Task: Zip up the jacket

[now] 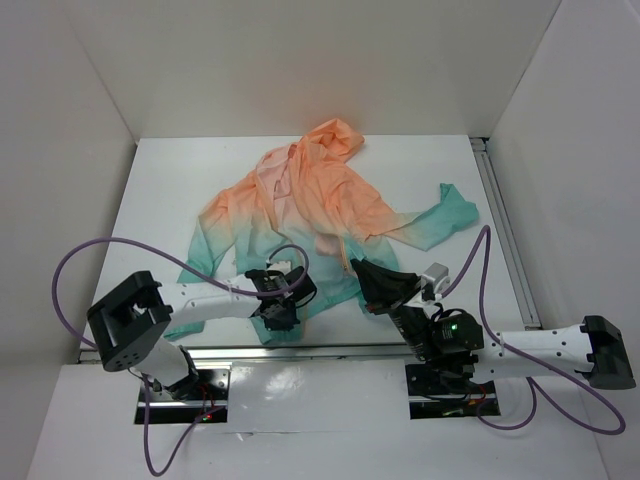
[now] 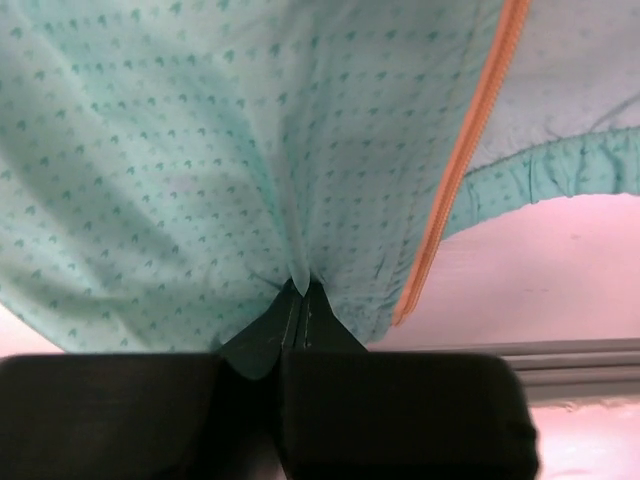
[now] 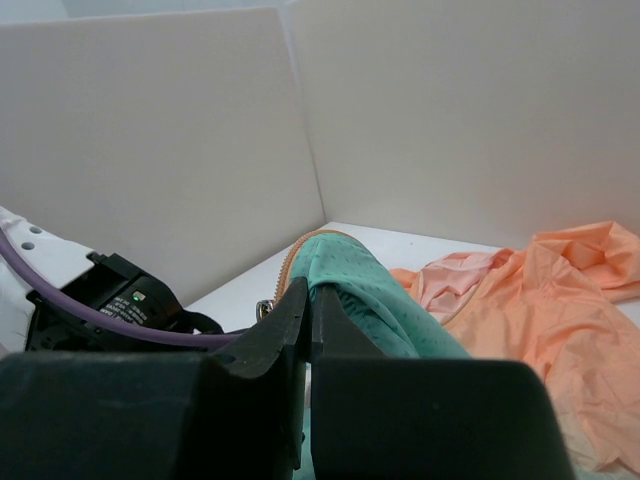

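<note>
The jacket lies spread on the white table, peach-orange at the hood and shoulders, teal at the hem. My left gripper is shut on a fold of the teal hem fabric; the orange zipper tape runs just right of the pinch. My right gripper is shut on the teal hem of the other front panel and holds it lifted. The zipper tape and a small metal zipper piece show beside its left finger.
White walls enclose the table on three sides. A metal rail runs along the table's right edge and another along the near edge. Purple cables loop from both arms. A sleeve stretches to the right.
</note>
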### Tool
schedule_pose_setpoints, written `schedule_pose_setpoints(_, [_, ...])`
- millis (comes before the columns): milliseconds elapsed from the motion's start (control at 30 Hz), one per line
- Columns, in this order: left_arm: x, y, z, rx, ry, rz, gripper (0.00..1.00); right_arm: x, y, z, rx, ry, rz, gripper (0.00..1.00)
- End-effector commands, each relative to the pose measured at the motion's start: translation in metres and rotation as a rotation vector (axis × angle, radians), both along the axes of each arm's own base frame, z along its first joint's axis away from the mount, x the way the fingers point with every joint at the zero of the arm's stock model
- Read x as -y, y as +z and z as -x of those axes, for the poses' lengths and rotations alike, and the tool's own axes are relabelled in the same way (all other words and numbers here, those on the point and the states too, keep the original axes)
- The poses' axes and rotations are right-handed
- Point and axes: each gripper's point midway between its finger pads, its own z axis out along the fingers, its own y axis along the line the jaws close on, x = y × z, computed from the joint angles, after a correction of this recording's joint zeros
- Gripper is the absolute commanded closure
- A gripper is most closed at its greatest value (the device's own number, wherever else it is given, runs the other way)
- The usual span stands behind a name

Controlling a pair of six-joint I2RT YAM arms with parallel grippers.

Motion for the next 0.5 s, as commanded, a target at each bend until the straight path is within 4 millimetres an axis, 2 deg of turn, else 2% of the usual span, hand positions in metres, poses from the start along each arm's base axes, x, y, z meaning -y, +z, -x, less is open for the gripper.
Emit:
schedule_pose_setpoints(0, [-0.002, -0.029, 0.011, -0.057, -0.007, -0.002, 1.00, 0.003, 0.004, 0.000, -0.004, 0.002, -0.025, 1.00])
schedule_pose_setpoints(100, [-0.002, -0.029, 0.011, -0.057, -0.007, -0.002, 1.00, 0.003, 0.004, 0.000, -0.004, 0.002, -0.025, 1.00])
schedule_pose_setpoints(133, [-0.004, -0.029, 0.013, -0.062, -0.007, -0.011, 0.97, 0.003, 0.004, 0.000, -0.004, 0.002, -0.025, 1.00])
schedule_pose_setpoints(167, [-0.001, -0.024, 0.010, -0.055, -0.007, 0.000, 0.91, 0.003, 0.004, 0.000, -0.004, 0.002, -0.025, 1.00])
schedule_pose_setpoints(200, [-0.004, -0.022, 0.011, -0.045, -0.013, -0.026, 0.77, 0.003, 0.004, 0.000, -0.004, 0.002, -0.025, 1.00])
schedule_pose_setpoints(267, [-0.005, -0.018, 0.011, -0.036, -0.022, -0.051, 0.59, 0.005, 0.006, 0.000, -0.003, 0.002, -0.034, 1.00])
schedule_pose_setpoints(300, [-0.001, -0.014, 0.011, -0.025, -0.034, -0.054, 0.55, 0.005, 0.006, 0.000, -0.003, 0.002, -0.034, 1.00])
schedule_pose_setpoints(333, [-0.007, -0.014, 0.013, -0.030, -0.033, -0.080, 0.51, 0.005, 0.006, 0.000, -0.003, 0.002, -0.034, 1.00])
schedule_pose_setpoints(367, [-0.002, -0.010, 0.014, -0.027, -0.036, -0.073, 0.46, 0.005, 0.006, 0.000, -0.003, 0.002, -0.034, 1.00])
schedule_pose_setpoints(467, [0.009, -0.001, 0.015, -0.001, -0.050, -0.070, 0.44, 0.004, 0.003, -0.001, -0.009, -0.005, -0.026, 1.00])
